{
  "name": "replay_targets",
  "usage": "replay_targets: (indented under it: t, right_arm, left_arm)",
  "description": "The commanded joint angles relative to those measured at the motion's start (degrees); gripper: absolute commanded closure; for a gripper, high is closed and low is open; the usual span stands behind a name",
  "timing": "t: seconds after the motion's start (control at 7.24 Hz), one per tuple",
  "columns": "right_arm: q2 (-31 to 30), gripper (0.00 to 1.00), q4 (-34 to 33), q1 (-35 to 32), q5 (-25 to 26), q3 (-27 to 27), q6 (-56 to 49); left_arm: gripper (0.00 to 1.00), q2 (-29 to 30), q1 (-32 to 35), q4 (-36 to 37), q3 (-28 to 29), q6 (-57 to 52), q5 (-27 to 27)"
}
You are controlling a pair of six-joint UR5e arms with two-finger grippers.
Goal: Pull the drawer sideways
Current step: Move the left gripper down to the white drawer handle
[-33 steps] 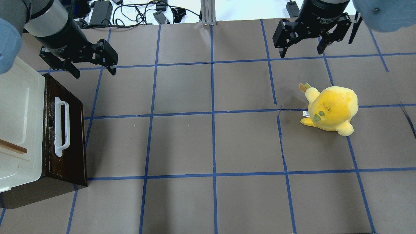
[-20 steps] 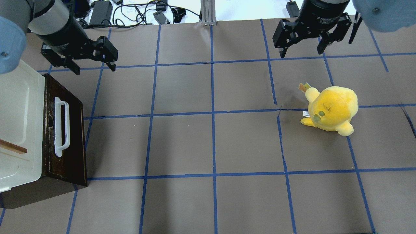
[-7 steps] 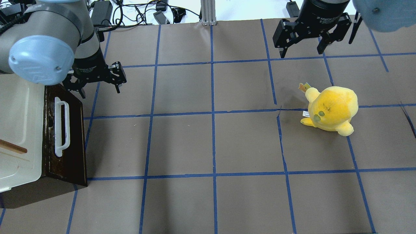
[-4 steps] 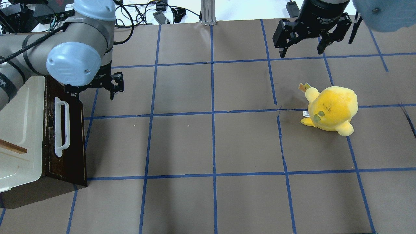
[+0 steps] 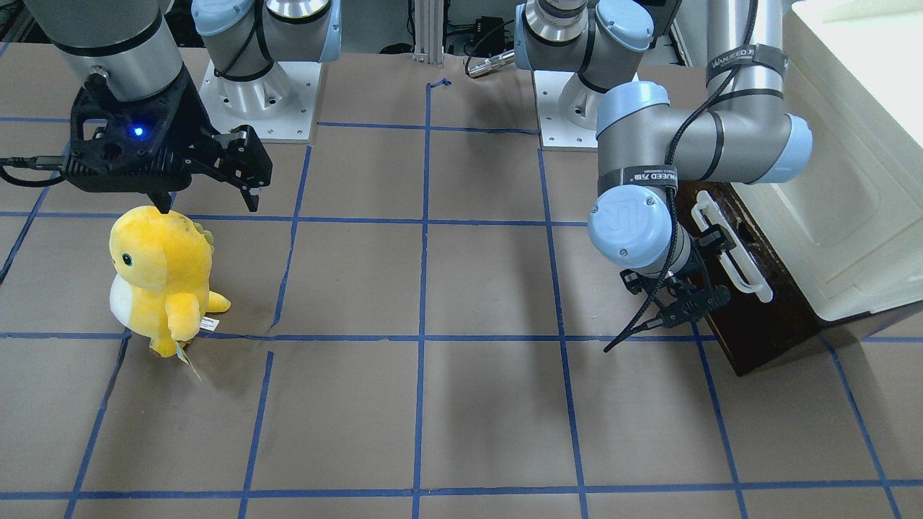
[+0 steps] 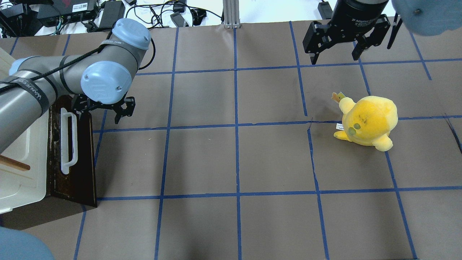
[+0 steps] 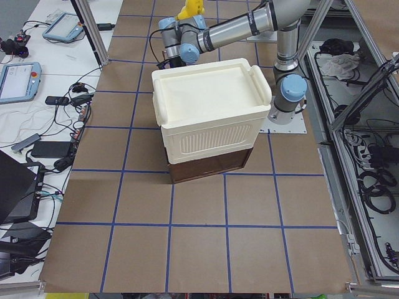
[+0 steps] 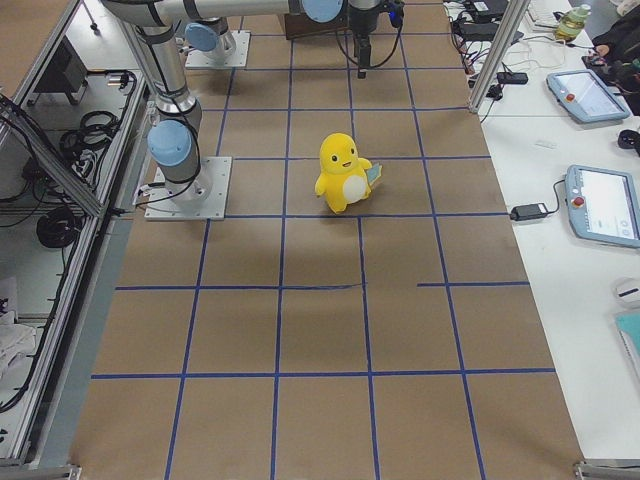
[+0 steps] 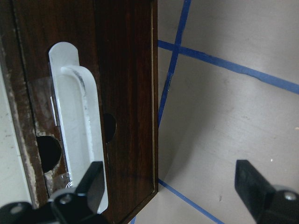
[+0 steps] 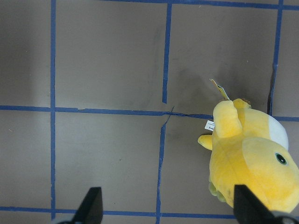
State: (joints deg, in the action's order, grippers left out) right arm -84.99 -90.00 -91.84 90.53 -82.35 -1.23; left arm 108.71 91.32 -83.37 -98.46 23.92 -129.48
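Hovering wide open and empty by the 12 o'clock end of the white handle (image 6: 68,141), the left gripper (image 6: 99,117) seems mid-approach. The drawer (image 6: 83,162) sits at the tabletop's (image 6: 202,159) 9 o'clock under a cream box (image 6: 25,173). Next it should straddle the bar, close, and pull toward 3 o'clock. The right gripper (image 6: 335,57) hangs open and empty.

Overhead: behind robot, looking down. Front: faces robot, steep. Two end cams look along bench (image 7: 187,261), far off. Left wrist close on drawer (image 9: 126,93), overhead's 9 o'clock; right wrist above plush (image 10: 252,158), overhead's 3 o'clock.
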Motion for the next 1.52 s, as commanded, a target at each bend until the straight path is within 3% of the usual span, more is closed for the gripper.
replay_targets:
  t: [0.0, 0.41, 0.69, 1.38]
  right_arm:
    - [0.0, 0.00, 0.0, 0.0, 0.0, 0.0, 0.0]
    - [0.0, 0.00, 0.0, 0.0, 0.0, 0.0, 0.0]
    - [0.0, 0.00, 0.0, 0.0, 0.0, 0.0, 0.0]
    - [0.0, 0.00, 0.0, 0.0, 0.1, 0.0, 0.0]
  left_arm:
    - [0.00, 1.3, -0.1, 0.1, -0.5, -0.2, -4.8]
    - [0.06, 1.9, -0.7, 0.1, -1.1, 1.2, -7.4]
    - [0.24, 2.3, -2.1, 0.0, -1.1, 1.5, -7.4]
    - [0.24, 2.2, -4.1, -0.8, -2.1, 5.0, -6.1]
